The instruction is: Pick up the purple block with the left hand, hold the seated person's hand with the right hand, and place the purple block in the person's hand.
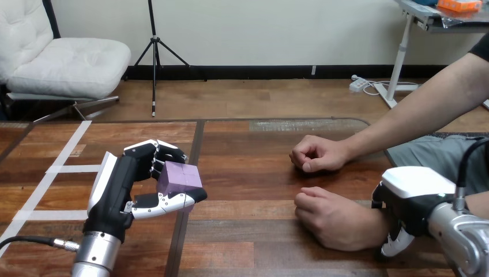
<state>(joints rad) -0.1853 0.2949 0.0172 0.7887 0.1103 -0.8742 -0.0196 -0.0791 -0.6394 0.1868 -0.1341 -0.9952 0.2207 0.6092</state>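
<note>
My left hand (122, 180) hovers over the table's left part, fingers and thumb curled round the purple block (180, 176), which it holds clear of the wood. At the lower right, my right hand (416, 195) sits over the wrist of the person's nearer hand (334, 220). One fingertip (397, 247) wraps under that wrist. The nearer hand rests knuckles-up and loosely closed on the table. The person's farther hand (316, 154) lies as a fist a little beyond it. A stretch of bare table separates the block from the nearer hand.
White tape lines (63, 168) mark the wooden table (248, 179) at the left. The person's forearm (421, 112) slants in from the upper right.
</note>
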